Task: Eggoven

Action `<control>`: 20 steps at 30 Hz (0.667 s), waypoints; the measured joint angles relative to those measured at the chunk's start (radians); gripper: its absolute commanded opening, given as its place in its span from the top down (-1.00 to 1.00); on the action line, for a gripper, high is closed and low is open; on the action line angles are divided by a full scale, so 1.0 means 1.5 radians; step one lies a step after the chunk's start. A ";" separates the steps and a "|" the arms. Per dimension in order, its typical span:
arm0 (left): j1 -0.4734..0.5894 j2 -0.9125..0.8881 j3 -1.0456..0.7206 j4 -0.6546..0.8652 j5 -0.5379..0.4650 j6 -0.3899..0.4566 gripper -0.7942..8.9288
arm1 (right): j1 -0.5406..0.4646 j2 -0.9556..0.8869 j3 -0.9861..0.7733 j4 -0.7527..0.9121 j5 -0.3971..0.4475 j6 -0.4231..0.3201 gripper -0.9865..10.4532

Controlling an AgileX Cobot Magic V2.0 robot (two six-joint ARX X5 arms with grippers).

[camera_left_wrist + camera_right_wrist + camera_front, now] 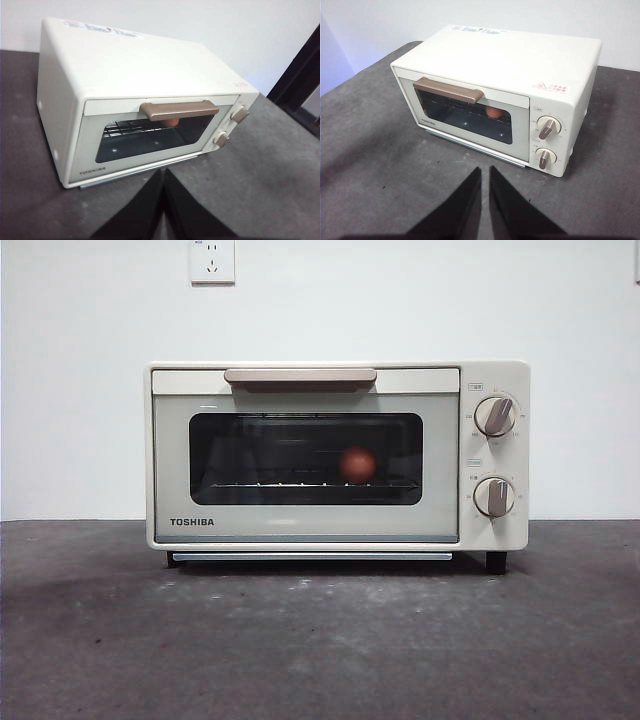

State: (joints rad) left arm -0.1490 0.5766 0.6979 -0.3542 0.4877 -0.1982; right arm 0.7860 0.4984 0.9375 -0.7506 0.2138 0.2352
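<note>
Standing square on the dark grey bench (320,640), door shut: oven (300,530), cream, boxy, TOSHIBA printed low on the door's left corner.
Oven door: closed flush against the body; dark glass window (250,455) takes up most of it; beige handle (300,375) runs along the top edge.
Knobs: two, stacked on the panel right of the door, upper knob (495,416) above lower knob (494,497); the upper pointer tilts to the right, the lower one stands upright.
Egg (358,464): reddish-brown, inside the oven, resting on the wire rack (270,483), right of the window's centre; seen through the glass in all three views, partly hidden under the handle from the left wrist camera (171,121) and just below the handle's end from the right wrist camera (493,112).
Left pincer (163,172): jaws together, tips meeting; holds nothing; hangs over the bench in front of the oven's lower door edge, apart from it.
Right pincer (485,171): jaws nearly together, a thin slit between the tips; holds nothing; over the bench in front of the oven, apart from it, nearer the knob side.
Front view: neither arm shows.
Oven top: small labels near the back edge, text too small to read; a red warning mark near the knob-side edge.
Wall: white, socket (212,260) above the oven.
</note>
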 measured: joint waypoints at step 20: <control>0.097 -0.326 -0.323 0.187 -0.287 0.133 0.82 | 0.000 -0.005 0.000 0.000 0.000 0.000 0.82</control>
State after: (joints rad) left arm -0.0036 0.0875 0.2134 -0.0742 0.0578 0.0017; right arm 0.7864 0.4904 0.9375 -0.7502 0.2138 0.2352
